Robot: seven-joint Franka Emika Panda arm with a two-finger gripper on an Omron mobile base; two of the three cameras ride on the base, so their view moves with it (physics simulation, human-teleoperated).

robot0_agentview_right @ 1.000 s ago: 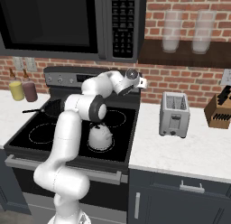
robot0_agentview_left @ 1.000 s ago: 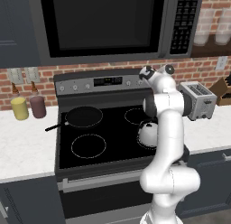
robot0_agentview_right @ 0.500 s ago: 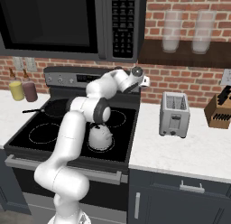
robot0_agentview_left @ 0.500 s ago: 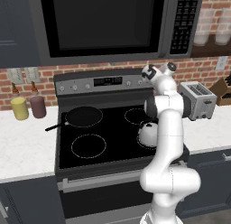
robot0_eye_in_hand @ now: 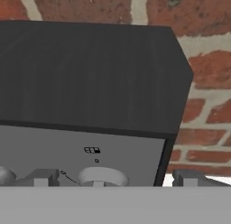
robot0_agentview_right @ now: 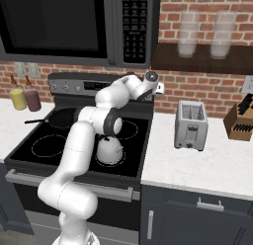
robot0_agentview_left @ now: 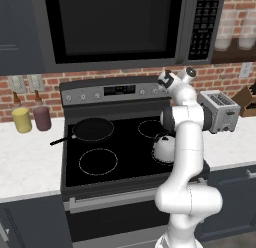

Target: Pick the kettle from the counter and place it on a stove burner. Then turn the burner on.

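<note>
Kettle sits on the black cooktop, on the front right ring, upright, its dark arched handle on top; my forearm crosses in front of part of it in the left base view. From the right base camera the kettle shows just beside my arm, on the right front part of the glass.

My claw is raised at the stove's back control panel, near its right end, well above the kettle and apart from it. From the right base camera the claw points toward the brick wall at the panel's right edge. Fingers are spread wide and hold nothing; in the hand camera one fingertip shows at lower left and the other at lower right, with a round knob on the grey panel face between them. I cannot tell whether either tip touches the knob. Above the knob is the dark top of the panel, with red brick beyond to the right.

Black frying pan rests on the back left ring, handle toward the left. Front left ring is bare. Steel toaster stands on the white counter right of the stove. Two bottles stand on the counter at far left. Microwave hangs above.
</note>
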